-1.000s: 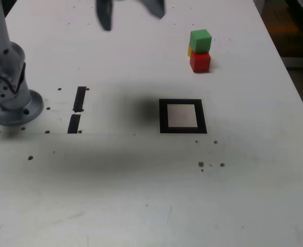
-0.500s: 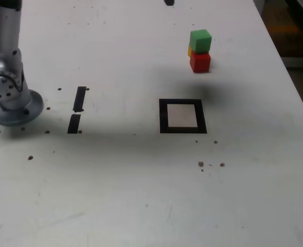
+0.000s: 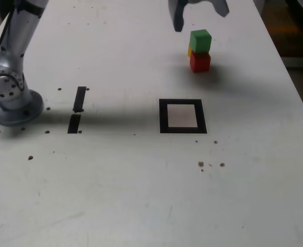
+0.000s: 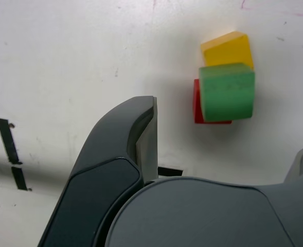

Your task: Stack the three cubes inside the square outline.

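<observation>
The three cubes sit together at the back right of the exterior view. The green cube (image 3: 200,39) rests on the red cube (image 3: 199,62), and the yellow cube (image 3: 189,50) peeks out behind them. The wrist view looks down on the green cube (image 4: 227,91), the yellow cube (image 4: 228,49) and a sliver of the red cube (image 4: 196,103). My gripper (image 3: 198,13) hangs open above and just behind the pile, holding nothing; one dark finger (image 4: 141,139) fills the wrist view's foreground. The square outline (image 3: 182,102) lies flat nearer the camera, apart from the cubes.
The arm's grey base (image 3: 7,92) stands at the exterior view's left. Two short black strips (image 3: 77,110) lie beside it. Small dark specks (image 3: 211,164) dot the white table (image 3: 141,195). The table's right edge runs close to the cubes.
The gripper has swung from the top centre toward the exterior view's right and now hangs over the cubes. The cubes and the outline have not moved.
</observation>
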Robot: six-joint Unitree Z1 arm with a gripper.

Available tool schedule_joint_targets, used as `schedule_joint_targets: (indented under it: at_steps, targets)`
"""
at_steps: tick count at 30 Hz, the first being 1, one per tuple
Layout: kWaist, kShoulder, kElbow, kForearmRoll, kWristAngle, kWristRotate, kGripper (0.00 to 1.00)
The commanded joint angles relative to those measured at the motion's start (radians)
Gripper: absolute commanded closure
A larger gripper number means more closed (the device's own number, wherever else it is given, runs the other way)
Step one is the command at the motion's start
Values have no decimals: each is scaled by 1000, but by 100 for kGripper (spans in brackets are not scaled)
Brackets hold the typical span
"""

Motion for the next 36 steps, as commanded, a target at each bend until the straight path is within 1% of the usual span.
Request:
schedule_joint_targets:
  at_steps: [1,5,10,16,21,24,31,33,36]
  targets:
    - [13,16,-10,4,5,4,4]
    - [36,54,-35,3,10,13,5]
    - [61,110,-50,2,2,21,8]
    - [54,127,-51,-6,5,22,12]
    - [43,151,-55,-25,-20,21,15]
    - [40,167,-61,-37,-27,19,20]
    - [38,177,-69,-46,-12,13,32]
    - [38,176,-72,-43,-11,10,38]
    - [35,168,-77,-38,-11,7,50]
